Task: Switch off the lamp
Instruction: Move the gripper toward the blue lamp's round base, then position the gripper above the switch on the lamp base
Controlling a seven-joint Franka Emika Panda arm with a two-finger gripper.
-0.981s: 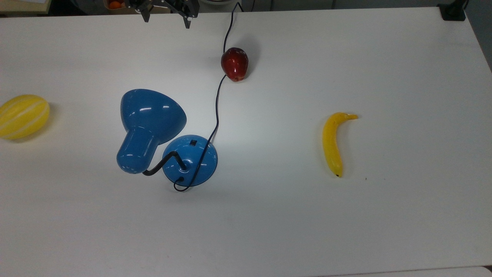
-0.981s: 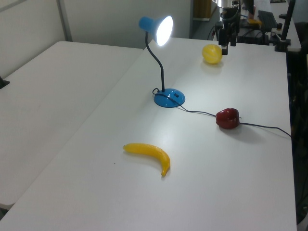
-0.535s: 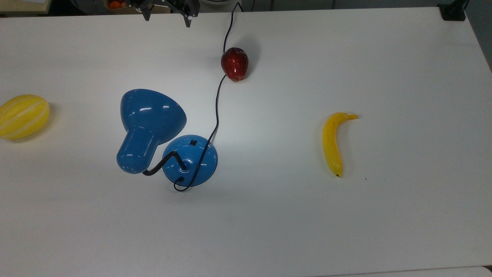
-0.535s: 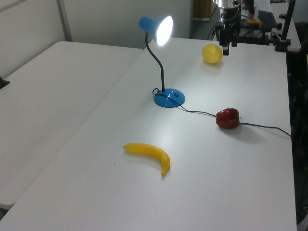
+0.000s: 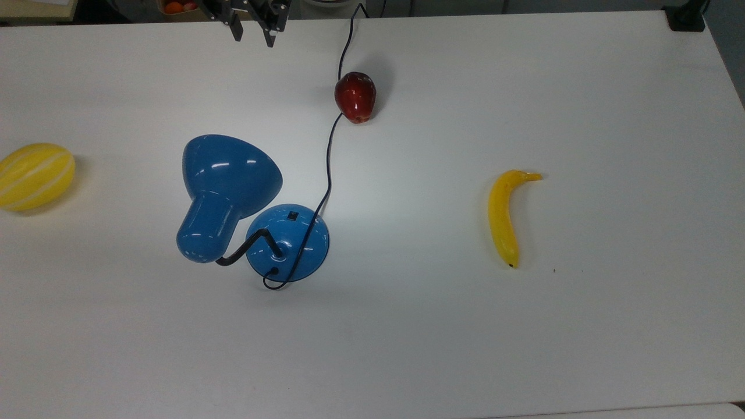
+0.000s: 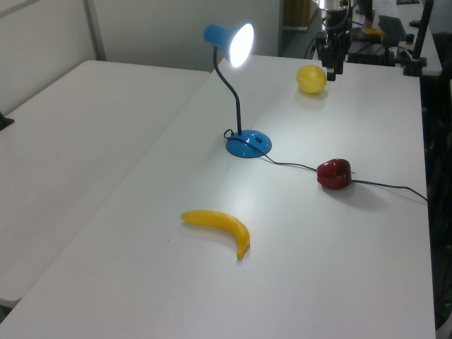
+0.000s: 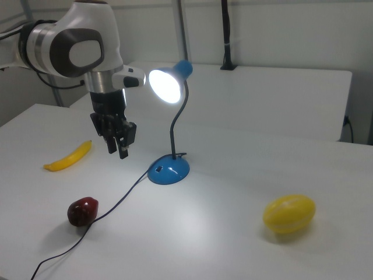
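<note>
White table (image 5: 524, 361) spans the room; a second white table (image 7: 280, 99) stands beyond. Lamp (image 5: 233, 192), lit, sits left of centre in the top view, switch (image 5: 293, 216) at its base's 12 o'clock. Gripper (image 5: 252, 34) hangs at the lamp's 12 o'clock, fingers slightly parted, holding nothing. Melon (image 5: 35, 176) at 9, banana (image 5: 504, 215) at 3, apple (image 5: 355, 96) at 1.

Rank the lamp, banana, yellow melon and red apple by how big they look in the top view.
1. lamp, helped by its shade being raised toward the camera
2. yellow melon
3. banana
4. red apple
</note>
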